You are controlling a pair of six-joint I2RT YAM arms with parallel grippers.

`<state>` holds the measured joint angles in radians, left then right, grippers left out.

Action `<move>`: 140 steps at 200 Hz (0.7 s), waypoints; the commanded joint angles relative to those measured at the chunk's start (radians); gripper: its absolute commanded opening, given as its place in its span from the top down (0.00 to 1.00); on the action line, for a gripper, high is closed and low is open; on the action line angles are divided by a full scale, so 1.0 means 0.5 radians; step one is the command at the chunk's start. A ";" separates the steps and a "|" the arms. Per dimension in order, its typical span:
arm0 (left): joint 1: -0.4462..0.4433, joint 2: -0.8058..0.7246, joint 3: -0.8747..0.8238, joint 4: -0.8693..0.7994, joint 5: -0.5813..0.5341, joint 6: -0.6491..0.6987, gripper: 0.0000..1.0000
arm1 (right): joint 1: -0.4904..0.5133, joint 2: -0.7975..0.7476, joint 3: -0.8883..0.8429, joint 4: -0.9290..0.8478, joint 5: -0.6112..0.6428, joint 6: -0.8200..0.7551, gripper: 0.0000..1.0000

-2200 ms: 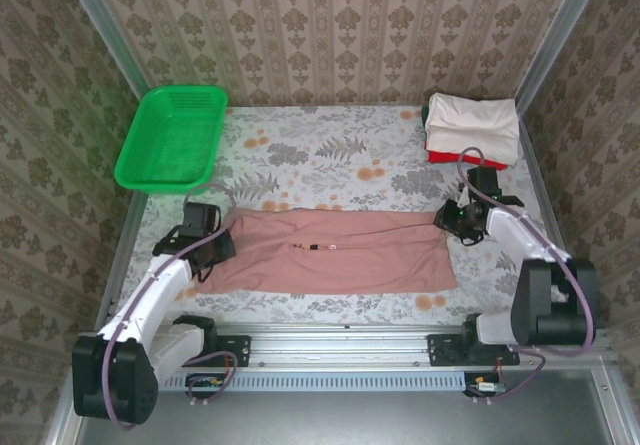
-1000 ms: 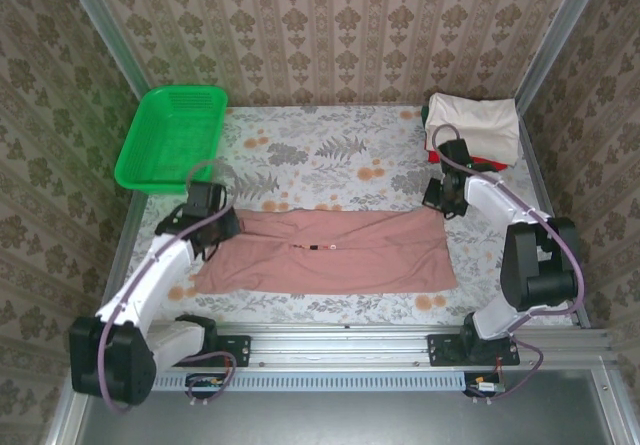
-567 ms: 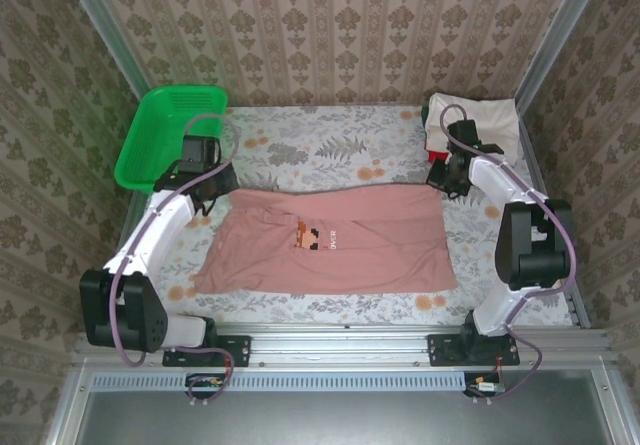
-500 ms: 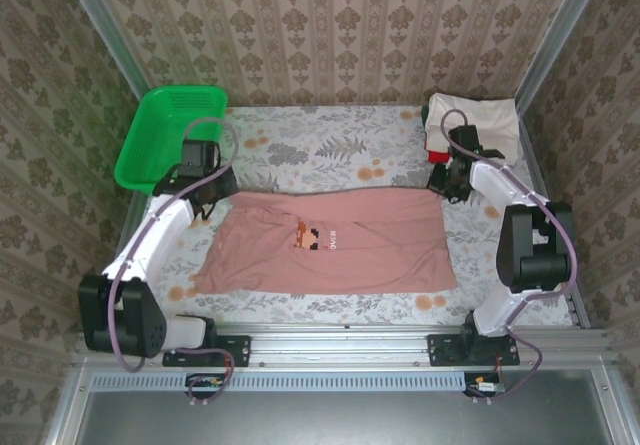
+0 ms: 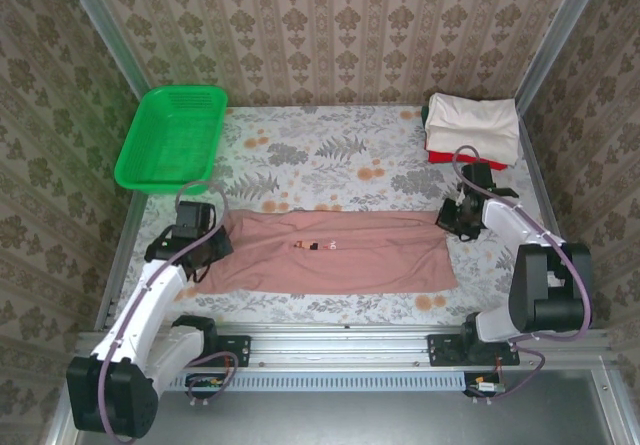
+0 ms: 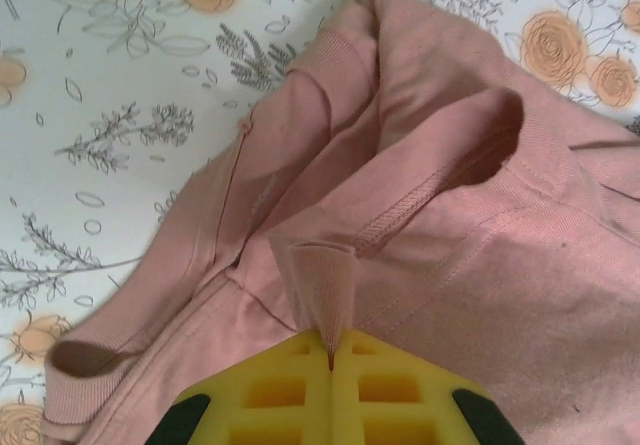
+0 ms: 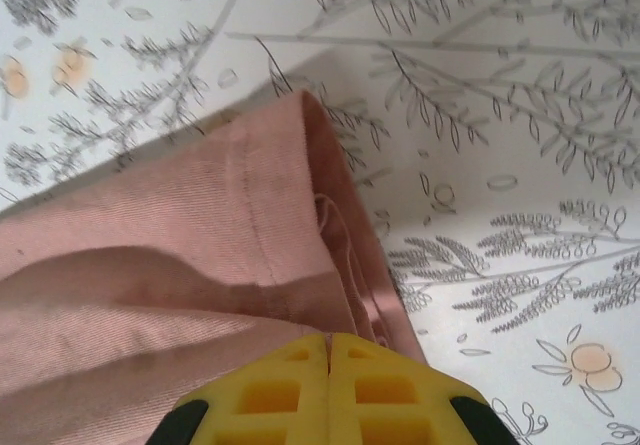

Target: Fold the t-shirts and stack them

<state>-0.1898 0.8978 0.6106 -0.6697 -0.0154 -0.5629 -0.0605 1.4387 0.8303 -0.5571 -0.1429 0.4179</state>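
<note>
Both arms are stretched out low. The left arm [image 5: 150,305] runs from its base toward 1 o'clock. The left gripper [image 5: 208,250] has its yellow fingers [image 6: 290,395] squeezed flat together, pinching a little peak of the pink t-shirt [image 5: 350,265]. The right arm [image 5: 520,235] is folded back and reaches toward 11 o'clock. The right gripper [image 5: 452,221] is clamped too, fingers flush on the shirt's edge.

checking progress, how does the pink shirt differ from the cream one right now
The pink shirt lies as a long band across the near table, pinched at its ends by the left gripper and right gripper. The cream shirt is a compact fold in the far right corner, untouched, atop a red one. Both are soft cloth.
</note>
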 commanded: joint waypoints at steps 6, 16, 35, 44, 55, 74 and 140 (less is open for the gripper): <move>-0.018 -0.007 -0.066 -0.073 0.032 -0.114 1.00 | -0.014 -0.014 -0.095 0.022 -0.085 -0.033 1.00; -0.036 -0.012 -0.085 -0.066 0.031 -0.121 1.00 | -0.014 -0.007 -0.113 0.032 -0.093 -0.031 1.00; -0.049 -0.011 -0.098 -0.102 -0.024 -0.147 1.00 | -0.017 -0.027 -0.124 0.022 -0.075 -0.035 1.00; -0.053 -0.003 -0.102 -0.113 -0.050 -0.162 1.00 | -0.017 -0.035 -0.121 0.007 -0.061 -0.030 1.00; -0.055 0.012 -0.107 -0.111 -0.059 -0.169 1.00 | -0.017 -0.050 -0.120 0.002 -0.058 -0.030 0.98; -0.076 0.024 -0.111 -0.122 -0.083 -0.180 1.00 | -0.017 -0.063 -0.118 -0.027 -0.052 -0.036 0.90; -0.139 0.035 -0.211 -0.095 -0.125 -0.248 1.00 | 0.144 -0.450 0.010 -0.293 0.198 0.073 0.70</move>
<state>-0.2546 0.9077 0.5289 -0.7036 -0.0494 -0.6556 -0.0429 1.3022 0.7799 -0.6079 -0.1402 0.4236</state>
